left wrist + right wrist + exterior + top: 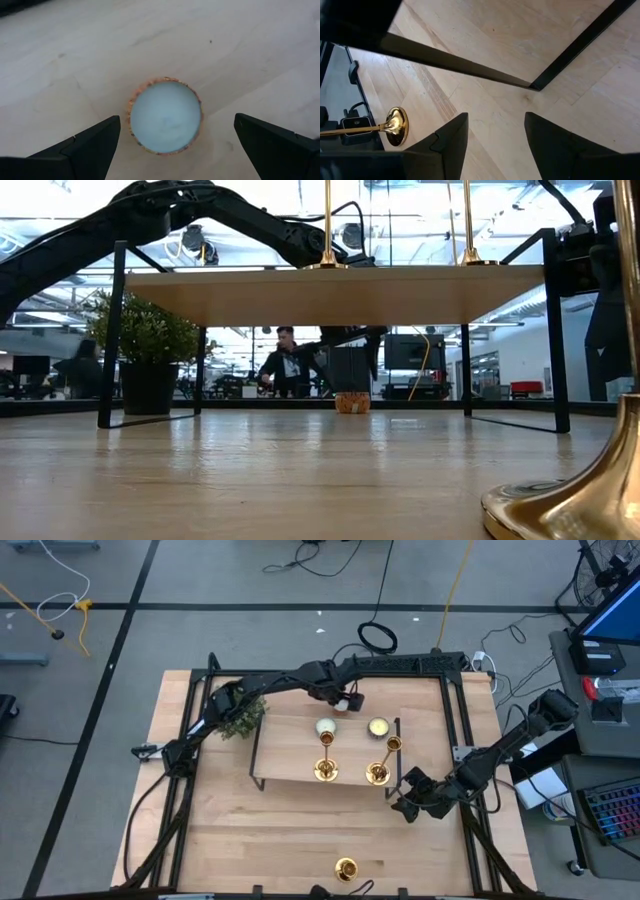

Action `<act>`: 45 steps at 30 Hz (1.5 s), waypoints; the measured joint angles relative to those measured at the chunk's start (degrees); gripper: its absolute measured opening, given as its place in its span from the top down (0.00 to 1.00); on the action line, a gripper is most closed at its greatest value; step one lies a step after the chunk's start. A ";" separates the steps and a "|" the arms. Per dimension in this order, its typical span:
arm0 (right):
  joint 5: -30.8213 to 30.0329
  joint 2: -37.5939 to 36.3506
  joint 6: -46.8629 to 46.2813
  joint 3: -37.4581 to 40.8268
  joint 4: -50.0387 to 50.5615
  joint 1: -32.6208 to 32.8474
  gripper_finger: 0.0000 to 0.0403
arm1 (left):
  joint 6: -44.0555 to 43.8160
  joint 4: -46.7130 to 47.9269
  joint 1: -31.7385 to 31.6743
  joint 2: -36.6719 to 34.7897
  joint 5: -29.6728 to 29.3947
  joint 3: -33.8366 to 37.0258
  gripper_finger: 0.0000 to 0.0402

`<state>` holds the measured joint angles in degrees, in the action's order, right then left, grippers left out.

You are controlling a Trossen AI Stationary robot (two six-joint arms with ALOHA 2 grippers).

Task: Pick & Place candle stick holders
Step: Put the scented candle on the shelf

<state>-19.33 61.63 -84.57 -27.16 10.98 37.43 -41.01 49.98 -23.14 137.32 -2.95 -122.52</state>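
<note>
Item: three brass candle stick holders. Two stand upright on the low wooden shelf (290, 765) mid-tabletop, one at its front centre (325, 768), the other near its front right corner (378, 771); the third holder (345, 869) stands alone at the near edge of the tabletop (240, 840), well apart from both arms, its flared base filling the corner of the low view. Left claw (345, 700): at the back of the tabletop behind the shelf, fingers spread wide, hanging directly over a round pale tealight (165, 117), which is not a task item. Right claw (408, 802): low beside the shelf's right front leg (580, 42), fingers parted with nothing between them, wood visible through the gap. Further tealights: one (325, 727) and another (378, 726) toward the back of the shelf, behind the two holders. Green plant (240, 718) at the shelf's left end, under the left arm. Risks, as judged: the holders are tall on thin stems, likely top-heavy, so a sideways brush from the right claw or its forearm could topple the corner holder off the shelf edge. The right claw sits close to the black leg and frame; a blind lift may snag it and jolt the shelf, shaking both holders. The left claw, if it descends here, would take the tealight instead of a holder. The polished stems look slippery; a pinch off-centre may let one swing or slide.
</note>
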 joint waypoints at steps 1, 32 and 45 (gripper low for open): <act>0.00 0.00 0.02 0.00 0.00 0.00 0.52 | 0.02 -0.01 0.00 0.00 0.68 0.00 0.01; -0.33 -0.17 14.50 0.00 -32.61 0.02 0.52 | 19.50 2.34 0.88 -25.53 -5.05 0.02 0.01; -2.21 -0.76 51.61 -3.92 -81.51 -0.33 0.52 | 25.99 16.20 6.49 -32.61 -4.35 0.04 0.01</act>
<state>-21.54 60.87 -32.96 -31.07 -70.53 37.10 -15.02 66.17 -16.64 104.71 -7.31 -122.48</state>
